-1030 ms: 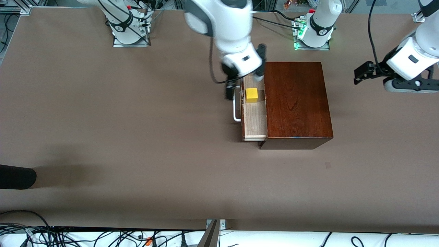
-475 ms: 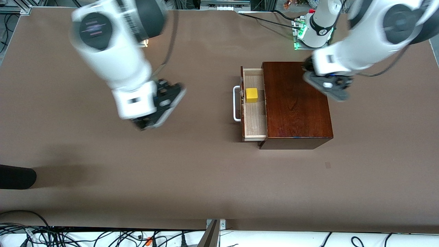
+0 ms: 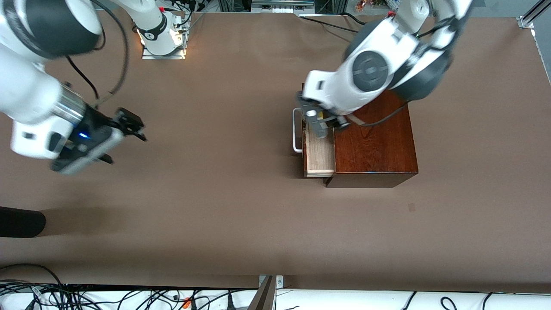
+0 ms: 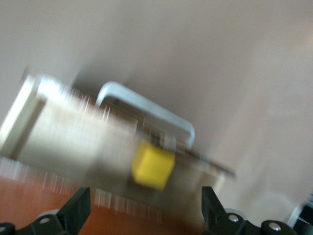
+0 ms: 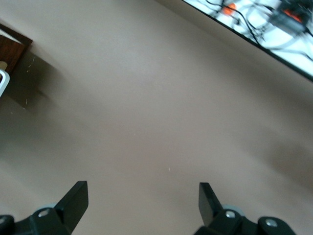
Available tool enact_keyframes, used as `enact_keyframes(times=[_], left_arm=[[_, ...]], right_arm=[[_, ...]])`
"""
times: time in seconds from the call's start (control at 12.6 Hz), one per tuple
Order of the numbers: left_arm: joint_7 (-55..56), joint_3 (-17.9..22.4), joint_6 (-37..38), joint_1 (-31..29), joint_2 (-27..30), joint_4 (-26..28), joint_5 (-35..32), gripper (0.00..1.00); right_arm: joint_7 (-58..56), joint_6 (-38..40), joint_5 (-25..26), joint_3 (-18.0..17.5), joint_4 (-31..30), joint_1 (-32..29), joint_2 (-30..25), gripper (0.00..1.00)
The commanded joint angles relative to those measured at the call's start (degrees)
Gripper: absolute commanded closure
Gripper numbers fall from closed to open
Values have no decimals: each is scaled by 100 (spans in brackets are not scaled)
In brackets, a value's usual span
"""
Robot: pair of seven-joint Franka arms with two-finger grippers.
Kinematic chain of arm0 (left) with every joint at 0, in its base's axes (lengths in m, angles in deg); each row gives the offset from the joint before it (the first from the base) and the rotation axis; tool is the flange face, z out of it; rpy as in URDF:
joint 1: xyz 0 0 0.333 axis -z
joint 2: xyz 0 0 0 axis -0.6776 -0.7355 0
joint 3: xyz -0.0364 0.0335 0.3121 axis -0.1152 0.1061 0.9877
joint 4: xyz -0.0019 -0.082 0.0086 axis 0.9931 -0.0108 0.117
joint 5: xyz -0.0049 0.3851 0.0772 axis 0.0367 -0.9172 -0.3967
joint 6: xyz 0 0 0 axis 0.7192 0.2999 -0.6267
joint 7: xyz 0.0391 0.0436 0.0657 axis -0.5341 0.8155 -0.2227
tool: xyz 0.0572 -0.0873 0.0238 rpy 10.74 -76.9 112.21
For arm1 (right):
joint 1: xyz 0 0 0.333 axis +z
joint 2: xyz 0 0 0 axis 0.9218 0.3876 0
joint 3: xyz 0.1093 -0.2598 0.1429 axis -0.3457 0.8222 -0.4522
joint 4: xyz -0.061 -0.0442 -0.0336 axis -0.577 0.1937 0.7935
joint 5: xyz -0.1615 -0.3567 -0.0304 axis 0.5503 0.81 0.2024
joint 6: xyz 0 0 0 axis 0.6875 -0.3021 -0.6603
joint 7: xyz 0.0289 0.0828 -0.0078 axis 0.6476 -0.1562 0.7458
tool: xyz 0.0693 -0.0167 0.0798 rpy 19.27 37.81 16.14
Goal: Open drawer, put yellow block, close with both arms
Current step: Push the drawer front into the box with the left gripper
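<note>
- Front view: my left gripper point(image 3: 320, 127) hangs over the open drawer point(image 3: 319, 153), about where the block sits, so the block is hidden here under my wrist. The drawer is pulled out of the box point(image 3: 373, 142) toward the right arm's end of the table point(image 3: 224, 206), its white handle point(image 3: 295, 133) at nine o'clock of the tray. My right gripper point(image 3: 122, 137) is up over bare table, well apart from the box, out at nine o'clock from it, fingers spread with nothing between them.
- Left wrist view: my two fingertips point(image 4: 78, 208) stand wide apart with nothing in them. The block point(image 4: 152, 166) lies between them, lower down, on the drawer's point(image 4: 73, 139) pale floor, close to the front wall, just inside the handle point(image 4: 146, 110).
- Right wrist view: my fingertips point(image 5: 76, 198) are spread wide over bare brown table point(image 5: 161, 112). A corner of the box point(image 5: 12, 44) shows at ten o'clock, and cables point(image 5: 264, 17) lie along the table edge at one o'clock.
</note>
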Motion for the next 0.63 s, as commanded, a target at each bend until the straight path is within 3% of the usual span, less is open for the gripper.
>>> enact_keyframes(times=[0.0,0.24,0.55], left_arm=[[-642,4,-696,521,-645,-369,-611,0],[-1617,13,-1470,768,-1139,-343,-1059,0],[-1734,13,-1516,839,-1289,-27,-1212,0]], right_arm=[[770,-261,66,42,-1355,-145,-980,0],[1736,1,427,217,-1604,-154,-1122,0],[1907,283,506,332,-1612,-154,-1245,0]])
